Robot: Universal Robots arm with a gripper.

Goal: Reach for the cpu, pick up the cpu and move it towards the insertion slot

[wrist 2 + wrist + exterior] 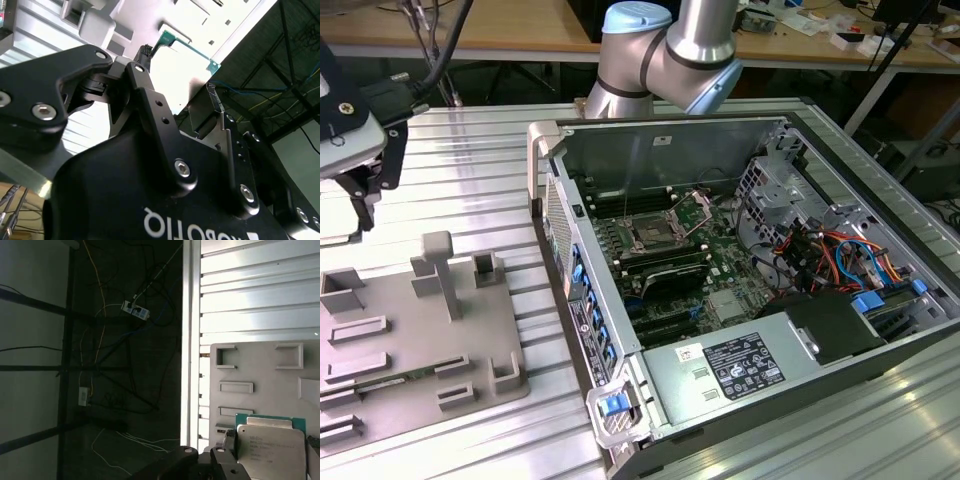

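In the exterior view the gripper (368, 190) hangs at the exterior view's left edge over the ribbed table (470, 150), close to the grey tray (470, 340). The insertion slot (650, 235) sits inside the open computer case (660, 150), well apart toward the exterior view's right.

In the second wrist view the gripper (180, 75) has its jaws apart and clamped on the cpu. The cpu (187, 57) is held between the fingertips (144, 54), its pale top washed bright, with a green edge showing.

In the first wrist view one finger (227, 440) stands just beside an edge of the cpu (272, 452), which is held in the air above the tray (260, 370). The chip is thin and near-square (so it has no long axis to speak of), with a silvery metal lid on a green board. I judge the reach complete and the grasp made
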